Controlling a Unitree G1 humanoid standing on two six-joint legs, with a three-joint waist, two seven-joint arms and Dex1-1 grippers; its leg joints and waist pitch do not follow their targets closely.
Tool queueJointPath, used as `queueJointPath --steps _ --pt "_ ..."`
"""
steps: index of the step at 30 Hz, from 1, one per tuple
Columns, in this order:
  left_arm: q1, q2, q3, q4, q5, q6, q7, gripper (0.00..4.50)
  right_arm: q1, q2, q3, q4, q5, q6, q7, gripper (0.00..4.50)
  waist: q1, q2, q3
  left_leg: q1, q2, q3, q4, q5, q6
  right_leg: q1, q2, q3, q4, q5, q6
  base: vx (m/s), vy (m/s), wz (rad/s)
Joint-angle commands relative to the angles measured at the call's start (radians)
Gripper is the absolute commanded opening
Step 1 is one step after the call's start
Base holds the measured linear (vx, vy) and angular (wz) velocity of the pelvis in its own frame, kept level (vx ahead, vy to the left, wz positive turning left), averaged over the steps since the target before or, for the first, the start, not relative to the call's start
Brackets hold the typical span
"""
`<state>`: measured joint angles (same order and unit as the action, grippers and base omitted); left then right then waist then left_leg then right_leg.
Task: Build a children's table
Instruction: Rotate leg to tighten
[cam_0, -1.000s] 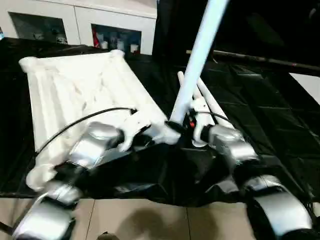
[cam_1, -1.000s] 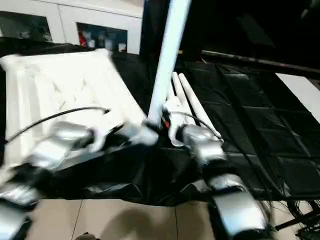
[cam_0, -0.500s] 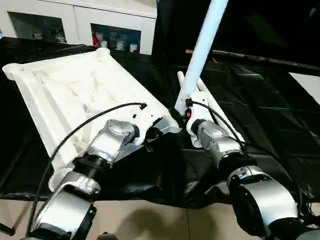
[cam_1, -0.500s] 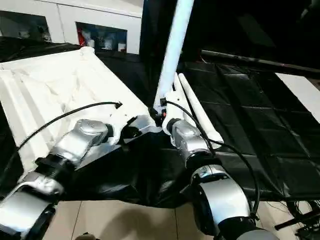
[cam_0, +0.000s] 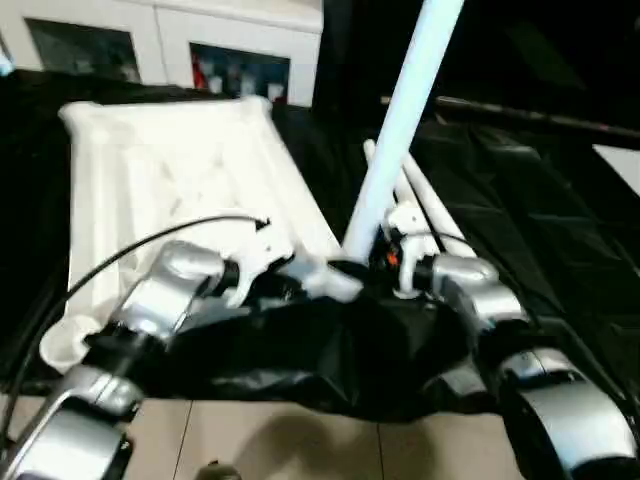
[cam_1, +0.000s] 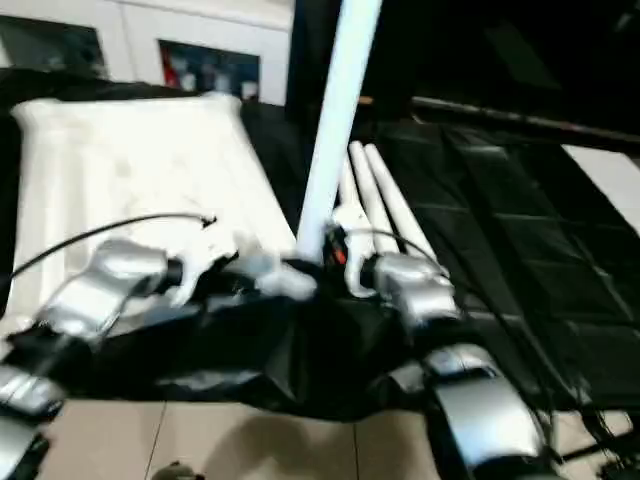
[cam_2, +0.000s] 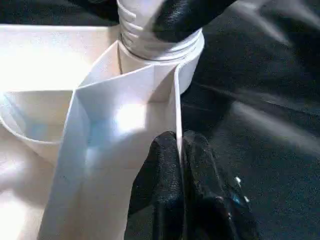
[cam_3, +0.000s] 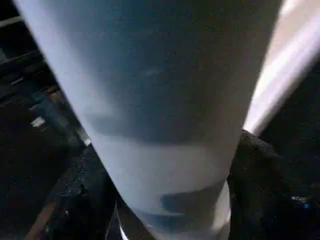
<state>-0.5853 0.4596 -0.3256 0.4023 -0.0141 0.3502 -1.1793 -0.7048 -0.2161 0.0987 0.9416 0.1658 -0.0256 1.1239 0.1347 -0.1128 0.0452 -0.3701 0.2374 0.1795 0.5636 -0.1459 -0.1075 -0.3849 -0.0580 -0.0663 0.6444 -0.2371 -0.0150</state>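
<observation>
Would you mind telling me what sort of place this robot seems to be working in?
Probably an indoor lab or demo room: the work lies on a black cloth over a tiled floor, with a white glass-door cabinet of small items behind.

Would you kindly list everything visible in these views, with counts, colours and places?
Tabletop: one, white, ribbed underside up, on the black cloth, to the robot's left.
Upright leg: one, white, standing in the tabletop's near corner socket.
Spare legs: at least two, white, lying side by side on the cloth behind the right hand.
Cloth: one, black, covering the work surface.
Cabinet: one, white with glass doors, behind the tabletop.
Floor: pale tiles, nearest the robot.
Left hand: black fingers shut on the tabletop's rim.
Right hand: black fingers shut on the upright leg's base.
</observation>
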Motion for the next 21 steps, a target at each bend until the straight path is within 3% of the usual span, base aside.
queueJointPath --steps 1,2,3,6,11,12,19,21 --pt "0.022 -0.008 -0.038 -0.035 -0.047 0.009 -0.097 0.00 0.001 -0.054 -0.010 -0.028 0.003 0.020 0.025 3.21 -0.004 0.011 -0.051 0.017 0.008 0.005 -0.055 -0.179 0.020 0.040 -0.075 0.048 -0.080 -0.062 -0.186 0.000 0.000 0.00" --pt "0.039 0.017 -0.055 -0.071 -0.059 0.038 -0.148 0.00 0.022 -0.073 0.007 -0.079 0.014 0.050 0.096 3.21 -0.003 0.022 -0.051 0.019 0.008 0.003 -0.057 -0.192 0.011 0.038 -0.074 0.048 -0.080 -0.078 -0.187 0.000 0.000 0.00" --pt "0.043 0.024 -0.060 -0.079 -0.061 0.043 -0.159 0.00 0.027 -0.077 0.013 -0.092 0.016 0.055 0.112 3.21 -0.001 0.016 -0.050 0.019 0.010 0.003 -0.056 -0.200 0.009 0.040 -0.075 0.048 -0.081 -0.086 -0.186 0.000 0.000 0.00" --pt "0.051 0.036 -0.065 -0.094 -0.063 0.049 -0.176 0.00 0.040 -0.087 0.029 -0.121 0.018 0.069 0.150 3.21 0.002 0.015 -0.051 0.021 0.009 0.004 -0.057 -0.208 0.003 0.038 -0.075 0.049 -0.083 -0.105 -0.184 0.000 0.000 0.00" --pt "0.055 0.045 -0.063 -0.108 -0.063 0.060 -0.176 0.00 0.053 -0.086 0.039 -0.145 0.014 0.087 0.181 2.75 0.004 0.013 -0.052 0.020 0.007 0.004 -0.056 -0.188 -0.003 0.039 -0.075 0.048 -0.080 -0.079 -0.189 0.000 0.000 0.00" --pt "0.056 0.046 -0.062 -0.111 -0.064 0.062 -0.176 0.00 0.054 -0.085 0.039 -0.148 0.014 0.092 0.184 2.75 0.005 0.007 -0.052 0.019 0.006 0.004 -0.055 -0.180 -0.001 0.040 -0.075 0.048 -0.079 -0.077 -0.188 0.000 0.000 0.00" --pt "0.066 0.055 -0.059 -0.135 -0.070 0.079 -0.172 0.00 0.072 -0.080 0.053 -0.181 0.019 0.133 0.190 2.42 0.005 0.007 -0.051 0.019 0.006 0.004 -0.055 -0.168 0.002 0.040 -0.074 0.048 -0.078 -0.066 -0.183 0.000 0.000 0.00" --pt "0.060 0.040 -0.051 -0.119 -0.062 0.082 -0.141 0.00 0.057 -0.065 0.039 -0.133 0.003 0.120 0.113 2.39 0.004 0.007 -0.051 0.020 0.006 0.004 -0.055 -0.179 -0.006 0.038 -0.076 0.048 -0.080 -0.091 -0.182 0.000 0.000 0.00"
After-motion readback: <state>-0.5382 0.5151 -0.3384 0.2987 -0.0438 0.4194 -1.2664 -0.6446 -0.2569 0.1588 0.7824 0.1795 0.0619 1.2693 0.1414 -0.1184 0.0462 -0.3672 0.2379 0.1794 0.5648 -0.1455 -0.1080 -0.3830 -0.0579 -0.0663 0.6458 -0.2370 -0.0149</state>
